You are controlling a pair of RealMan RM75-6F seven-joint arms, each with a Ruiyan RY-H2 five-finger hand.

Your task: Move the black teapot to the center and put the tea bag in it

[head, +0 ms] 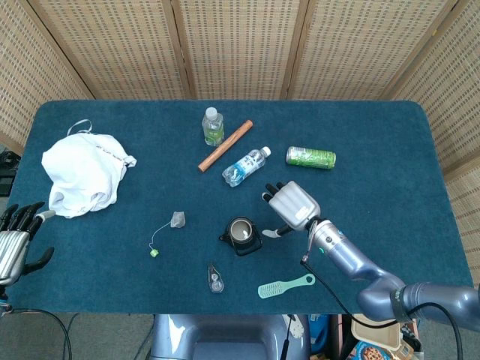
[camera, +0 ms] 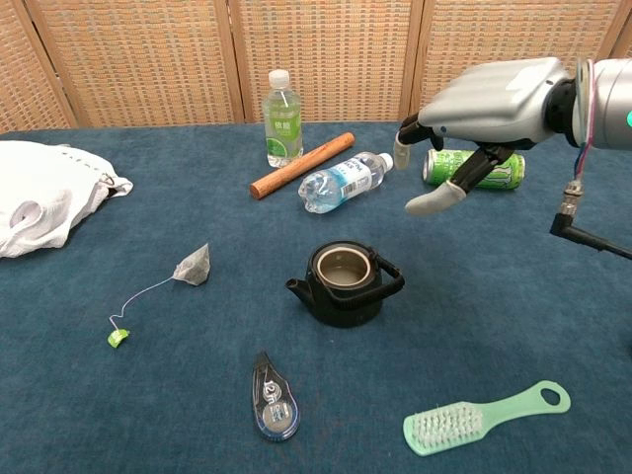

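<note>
The teapot (camera: 345, 283) stood lidless mid-table, untouched. The tea bag (camera: 194, 265) lay to its left, string trailing to a green tag (camera: 118, 338). The right hand (camera: 478, 109) hovered above and right of the teapot, fingers apart, empty. The left hand (head: 16, 241) sat spread at the table's (head: 390, 165) left edge.

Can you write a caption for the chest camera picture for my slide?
Right hand hovers open to the right of the lidless black teapot, while the tea bag lies to its left.
</note>
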